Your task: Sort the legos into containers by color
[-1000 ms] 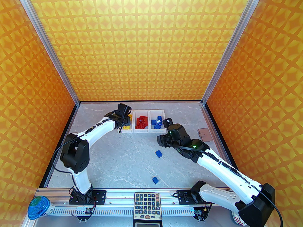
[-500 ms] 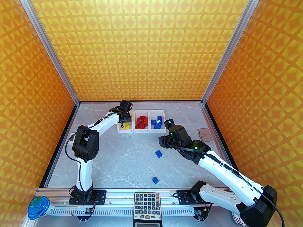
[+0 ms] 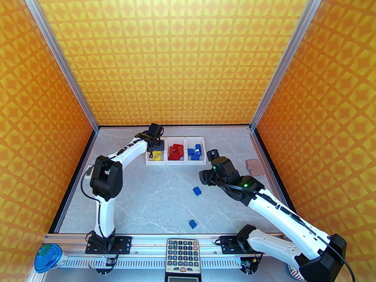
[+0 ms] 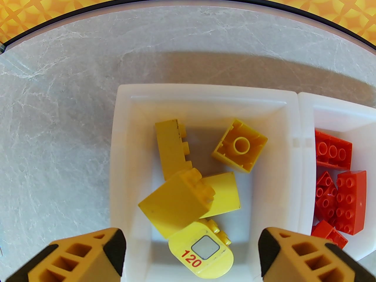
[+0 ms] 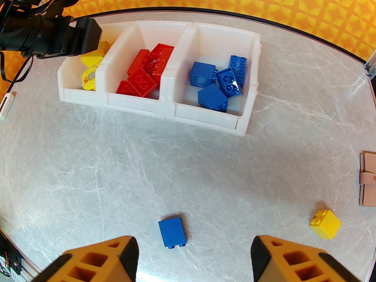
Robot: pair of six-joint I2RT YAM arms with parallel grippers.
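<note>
Top view: three bins [image 3: 175,162] stand in a row at the far side of the table [image 3: 141,192]. The left gripper [image 3: 154,146] hangs over the left one. The right gripper [image 3: 205,178] sits just beyond a blue brick [image 3: 196,190], and another blue brick [image 3: 192,223] lies nearer the bases. A pad [image 3: 253,167] lies to the right.

Left wrist: the fingers [image 4: 88,257] are spread wide and empty above yellow legos [image 4: 176,204] in their bin. Red legos [image 4: 340,195] are next door.

Right wrist: the fingers [image 5: 100,260] are wide and empty, with the blue brick just ahead. A yellow brick [image 5: 325,224] lies loose near the pad, where the arm blocks the top view. Blue legos [image 5: 217,84] fill the right bin.
</note>
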